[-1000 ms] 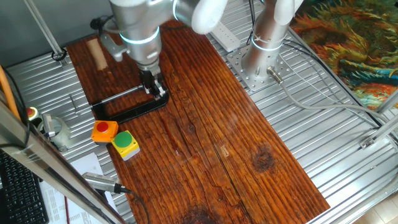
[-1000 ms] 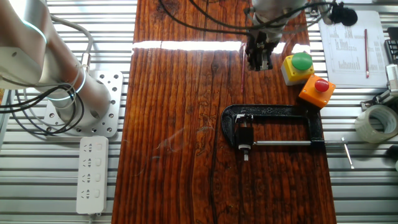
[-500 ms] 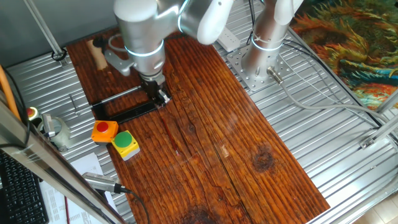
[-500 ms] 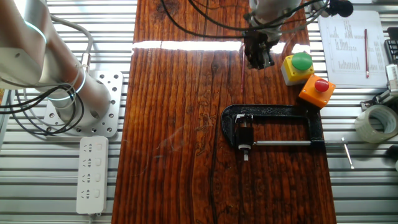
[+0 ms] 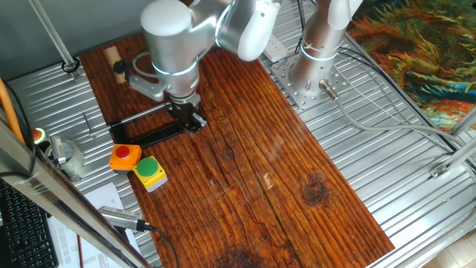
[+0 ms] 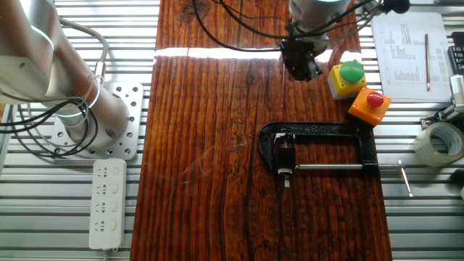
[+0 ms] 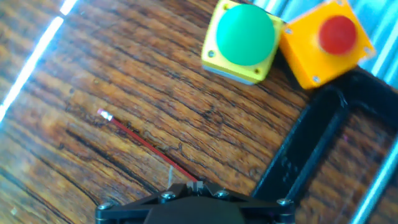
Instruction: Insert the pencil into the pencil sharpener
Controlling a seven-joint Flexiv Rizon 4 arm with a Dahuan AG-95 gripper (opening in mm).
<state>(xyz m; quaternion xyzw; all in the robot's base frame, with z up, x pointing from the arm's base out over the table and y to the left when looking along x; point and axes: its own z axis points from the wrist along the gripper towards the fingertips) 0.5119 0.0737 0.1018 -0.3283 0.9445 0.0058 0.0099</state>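
Observation:
The pencil (image 7: 146, 145) is a thin red stick with a pale tip, lying flat on the wooden board (image 6: 203, 145); in the other fixed view the pencil (image 6: 282, 83) shows as a fine red line. My gripper (image 7: 198, 184) hangs over its near end with the fingertips close together and nothing between them. The gripper (image 6: 299, 71) is left of the green button, and in one fixed view the gripper (image 5: 191, 122) covers the clamp's end. The pencil sharpener (image 6: 283, 156) is a small black block held in the black clamp (image 6: 319, 132).
A yellow box with a green button (image 7: 244, 38) and an orange box with a red button (image 7: 326, 40) sit beside the clamp (image 7: 305, 155). A pale wooden dowel (image 5: 113, 61) lies at the board's far corner. A tape roll (image 6: 438, 143) and a power strip (image 6: 106, 203) lie off the board.
The arm has shifted a little toward the clamp and the gripper has come lower. The pencil and the clamp have not moved.

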